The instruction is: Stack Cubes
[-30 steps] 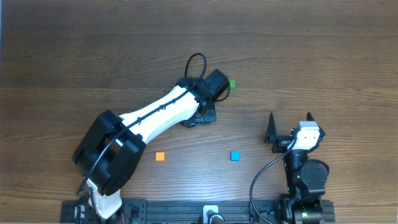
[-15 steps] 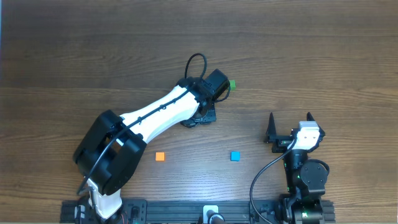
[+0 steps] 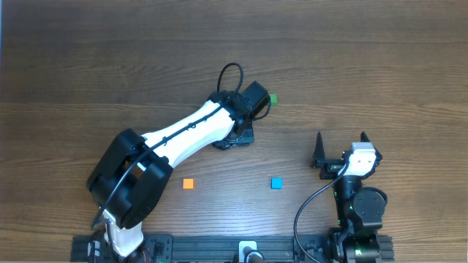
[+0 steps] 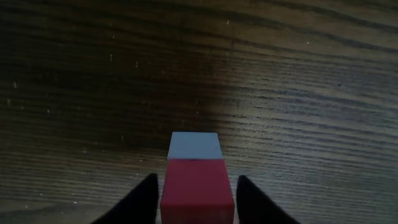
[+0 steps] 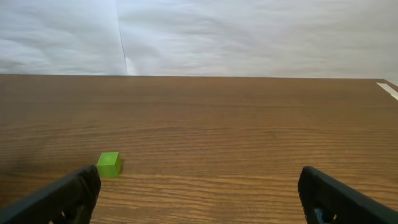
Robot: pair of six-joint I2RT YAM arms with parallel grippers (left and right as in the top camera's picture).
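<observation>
Though all else unchanged, left pincer [image 4: 196,180] opening around red cube [image 4: 197,198], right pincer [image 5: 199,180] released.

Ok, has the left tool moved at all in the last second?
No. In the top view the left tool sits at the same spot as before, just as close to the green cube, which lies where it was.

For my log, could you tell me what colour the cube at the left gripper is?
Red cube, clearest in the left wrist view.
</observation>
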